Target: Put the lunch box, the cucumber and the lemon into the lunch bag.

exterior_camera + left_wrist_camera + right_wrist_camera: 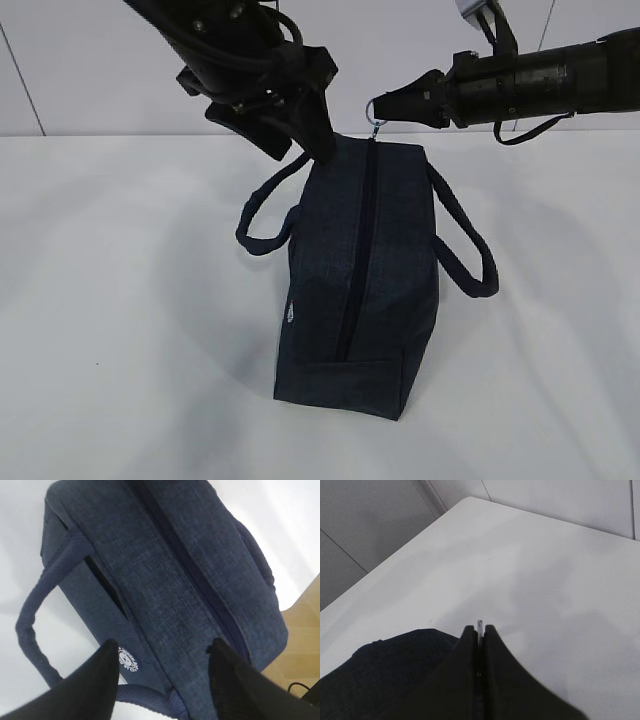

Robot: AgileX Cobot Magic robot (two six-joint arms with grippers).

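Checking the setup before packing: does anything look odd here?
Nothing damaged or spilled. The bag is zipped shut, the right claw pinching its ring pull. No lunch box, cucumber or lemon is in view.

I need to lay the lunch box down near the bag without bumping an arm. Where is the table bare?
Bare white table lies left of the lunch bag beyond its left handle, right of it past the other handle, and in front of its near end. It is crowded at the far end, where the left gripper and right gripper meet the bag.
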